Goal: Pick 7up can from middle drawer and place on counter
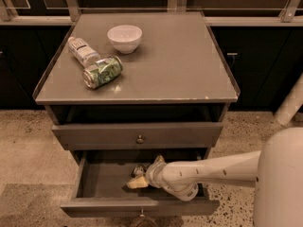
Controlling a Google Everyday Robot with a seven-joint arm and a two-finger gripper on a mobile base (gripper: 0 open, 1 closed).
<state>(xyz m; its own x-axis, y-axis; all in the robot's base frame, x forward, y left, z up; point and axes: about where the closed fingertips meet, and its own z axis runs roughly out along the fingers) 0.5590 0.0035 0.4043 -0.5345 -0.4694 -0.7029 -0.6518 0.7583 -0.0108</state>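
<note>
My tool [146, 175] lies inside the open middle drawer [102, 182], at the 7up can [138, 170]; its grip is open.

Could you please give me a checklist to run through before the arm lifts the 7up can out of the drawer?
1. Middle drawer pulled open: ok.
2. Gripper inside the drawer, at the 7up can: ok.
3. Firm hold on the can: not yet; the gripper is open.
4. Clearance under the closed upper drawer for lifting: cannot tell.
5. Bare space on the counter: ok, on its right side.
6. Placing spot away from the bowl, bottle and green can: ok; all three sit at the left.
</note>
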